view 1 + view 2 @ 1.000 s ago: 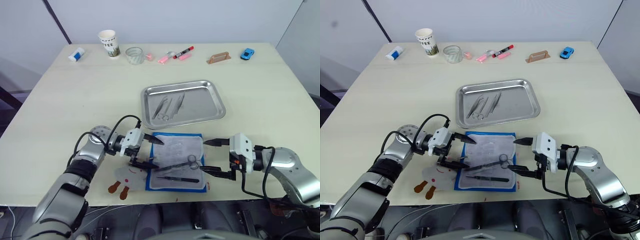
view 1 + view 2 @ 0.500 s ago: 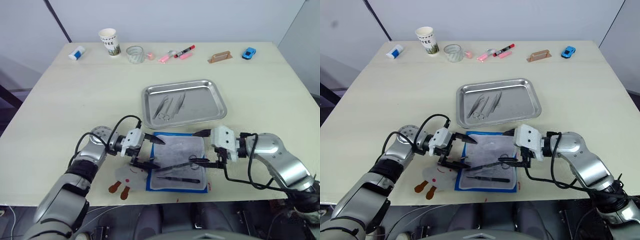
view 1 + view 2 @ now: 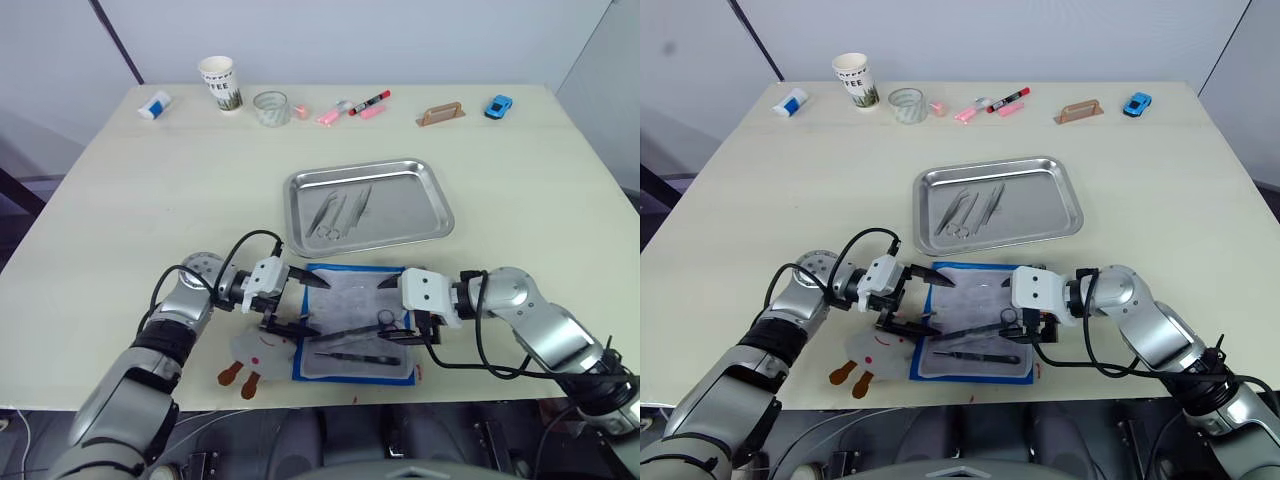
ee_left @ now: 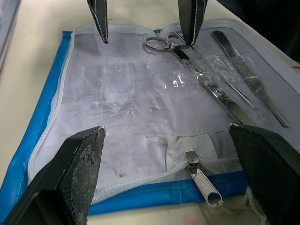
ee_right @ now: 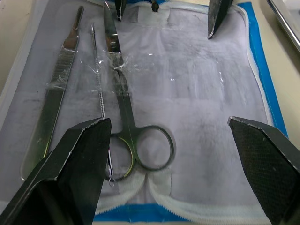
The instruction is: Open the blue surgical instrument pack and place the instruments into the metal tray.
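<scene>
the blue surgical instrument pack (image 3: 352,322) lies unzipped and flat at the near edge of the table (image 3: 120,220), pale lining up, just in front of the metal tray (image 3: 367,205). a pair of scissors (image 5: 125,112) sits on the lining with a slim probe (image 5: 99,98) and a flat handled tool (image 5: 54,101) beside it, clear plastic film across their middles. the right gripper (image 5: 166,140) is spread wide over the pack, one finger on each side of the scissor rings, holding nothing. the left gripper (image 4: 164,154) is parted too, empty, poised over the pack's opposite end by the zipper pull (image 4: 201,180). a few slim instruments (image 3: 338,212) already rest in the tray's left half. a white plush toy (image 3: 258,352) lies touching the pack's left corner.
</scene>
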